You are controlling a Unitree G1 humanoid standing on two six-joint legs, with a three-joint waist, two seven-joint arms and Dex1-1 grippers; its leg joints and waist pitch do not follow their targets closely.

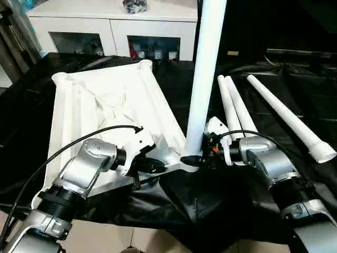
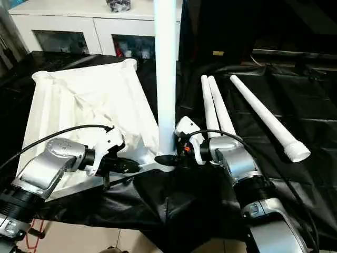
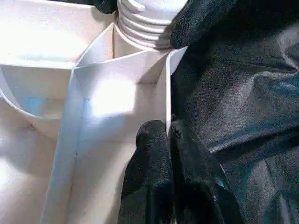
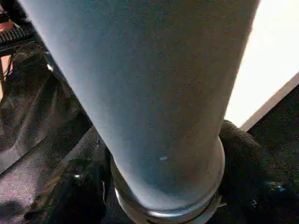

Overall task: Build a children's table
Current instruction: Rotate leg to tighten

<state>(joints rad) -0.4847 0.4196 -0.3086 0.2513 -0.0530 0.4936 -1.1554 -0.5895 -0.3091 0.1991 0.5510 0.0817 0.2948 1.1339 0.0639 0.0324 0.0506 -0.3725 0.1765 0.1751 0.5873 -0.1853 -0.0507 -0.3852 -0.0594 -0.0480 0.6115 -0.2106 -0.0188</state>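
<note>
Progress so far: one leg (image 1: 204, 74) stands upright in the near corner socket (image 1: 188, 164) of the tabletop (image 1: 105, 110), which lies underside up on the black-draped work table (image 1: 295, 100). In the left wrist view you see the threaded end of that leg entering the socket, with some thread ridges exposed above the rim; judge the leg as not fully seated.

Left gripper (image 3: 169, 140): its two black fingers are pinched together on the thin edge wall of the tabletop just beside the socket. Treat this as the steadying hold.

Right gripper (image 1: 197, 158): its fingers sit on either side of the base of the upright leg, one on each flank in the right wrist view. You cannot tell from the pictures whether they are pressing on the leg or standing slightly off it.

Remaining parts: three legs (image 1: 284, 117) lie on the black cloth to the right of the tabletop, two touching side by side and the third apart, angled outward.

Work left, as a judgement: finish seating the first leg, then fit the three loose legs into the other corner sockets, then turn the table upright.
</note>
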